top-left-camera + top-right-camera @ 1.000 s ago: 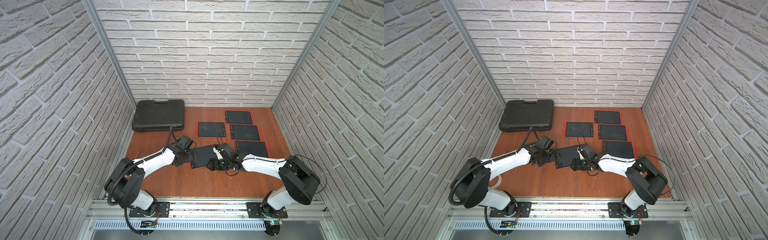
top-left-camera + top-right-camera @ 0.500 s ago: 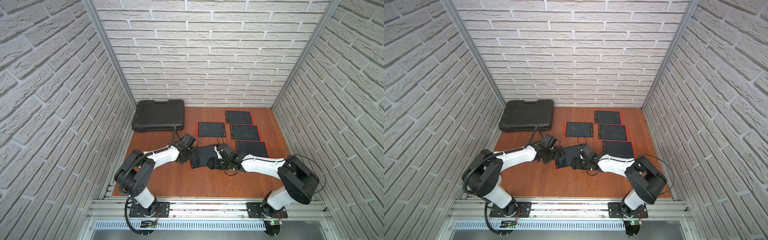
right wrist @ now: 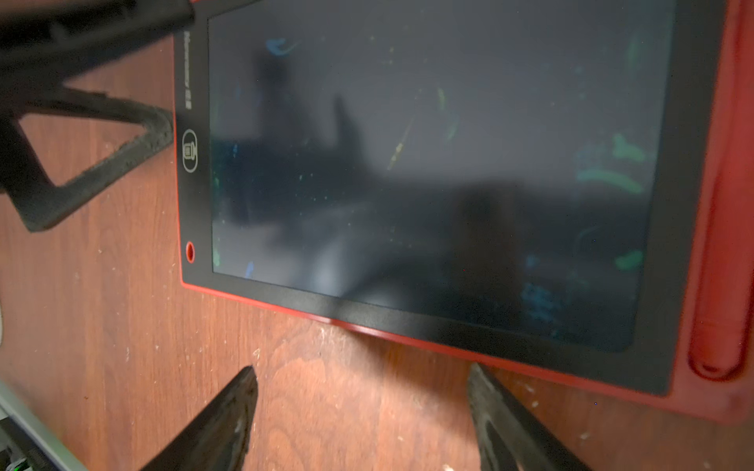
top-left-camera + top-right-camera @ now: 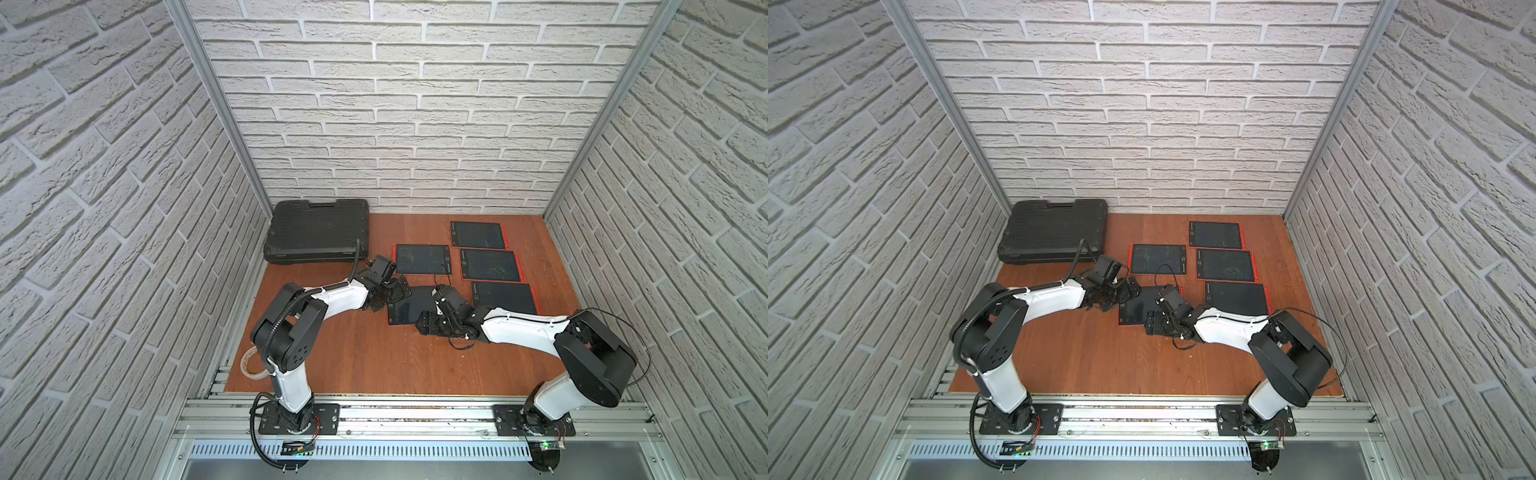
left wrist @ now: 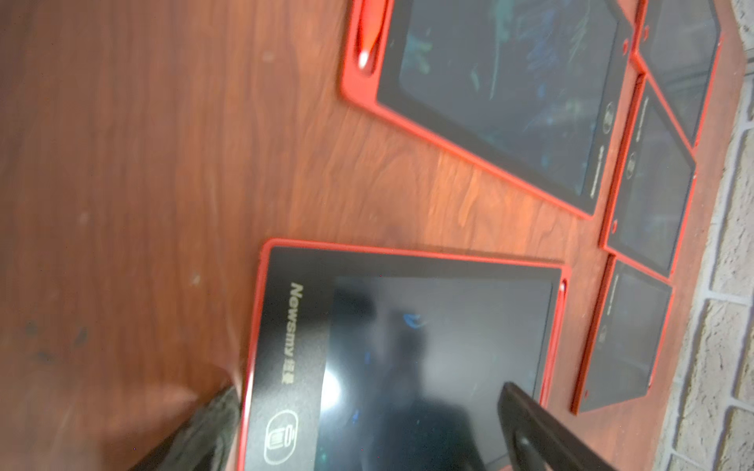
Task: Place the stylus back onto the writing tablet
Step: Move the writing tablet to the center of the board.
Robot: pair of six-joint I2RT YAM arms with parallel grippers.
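White brick-pattern walls (image 4: 415,124) box in a reddish wood-grain tabletop (image 4: 374,353). Beyond the left gripper (image 5: 367,387) a ribbed black plastic case (image 4: 318,230) lies closed, its contents hidden. The writing tablet (image 3: 408,163), a flat glossy dark screen in a red frame, lies just ahead of the right gripper (image 3: 363,407), whose fingers stand apart over bare wood, holding nothing. The red stylus (image 3: 722,285) lies in the tablet's side groove, its far end cut off. The left gripper is spread wide, with one finger beside the tablet's logo end and one over the screen; contact is unclear. Four other tablets (image 4: 490,264) lie past both grippers.
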